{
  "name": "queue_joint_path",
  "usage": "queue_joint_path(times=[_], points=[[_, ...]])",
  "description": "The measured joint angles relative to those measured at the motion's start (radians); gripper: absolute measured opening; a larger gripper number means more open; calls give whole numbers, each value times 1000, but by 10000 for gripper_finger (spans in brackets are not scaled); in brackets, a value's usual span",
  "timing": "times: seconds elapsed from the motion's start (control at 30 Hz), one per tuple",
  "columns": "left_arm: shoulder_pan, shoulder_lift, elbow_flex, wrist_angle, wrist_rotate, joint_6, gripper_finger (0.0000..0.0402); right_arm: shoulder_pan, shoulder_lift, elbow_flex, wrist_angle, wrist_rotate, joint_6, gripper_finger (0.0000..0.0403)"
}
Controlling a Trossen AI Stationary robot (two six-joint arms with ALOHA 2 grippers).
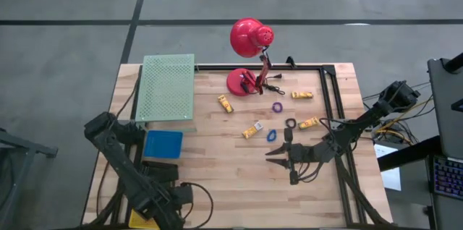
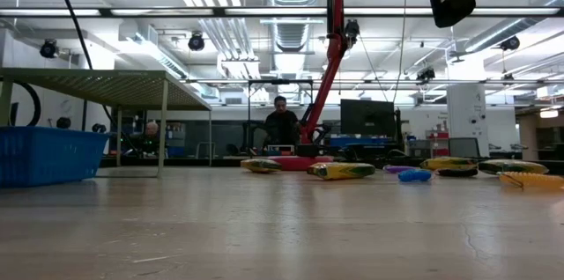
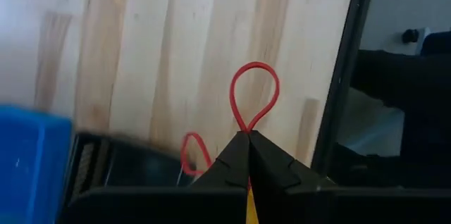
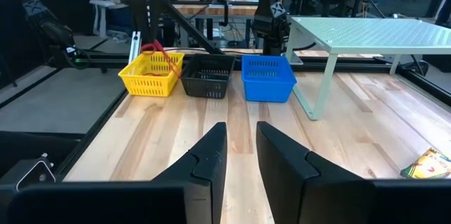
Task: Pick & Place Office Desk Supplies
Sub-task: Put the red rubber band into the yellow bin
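Observation:
My left gripper [image 3: 248,138] is shut on a thin red rubber band [image 3: 255,96] and hangs beside the yellow basket [image 4: 150,76] at the table's near left corner. Among the office desk supplies spread in front of the red lamp [image 1: 249,38] are yellow pieces [image 1: 226,103] [image 1: 252,129], a purple ring [image 1: 277,106], a black ring [image 1: 290,123] and a blue ring [image 1: 272,134]. My right gripper [image 4: 242,146] stands open and level near the blue ring, nothing between its fingers. My left gripper pinches the red rubber band between its two shut fingertips, coming from above and pointing down. One loop [image 3: 243,115] sticks out past the tips and a smaller loop [image 3: 189,155] shows beside a finger. The band [image 4: 161,56] hangs slack, clear of the yellow basket.
A black basket [image 4: 208,76] and a blue basket [image 4: 268,77] stand in a row beside the yellow one. A green mesh shelf [image 1: 168,87] stands on legs at the far left. A black frame [image 1: 334,114] runs along the table's right side.

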Motion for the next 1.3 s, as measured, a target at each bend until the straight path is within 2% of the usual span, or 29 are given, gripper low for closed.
queue_joint_path(times=[0.27,0.73,0.93,1.3], points=[[-56,-56,22,-59,46,-181,8,0,0,0,0,0,0,70],[-196,-66,-11,-18,89,-525,8,0,0,0,-1,0,0,87],[-225,-65,-78,66,89,-537,8,0,0,0,-1,0,0,89],[-218,-65,-286,218,108,-547,8,0,0,0,-2,0,0,71]])
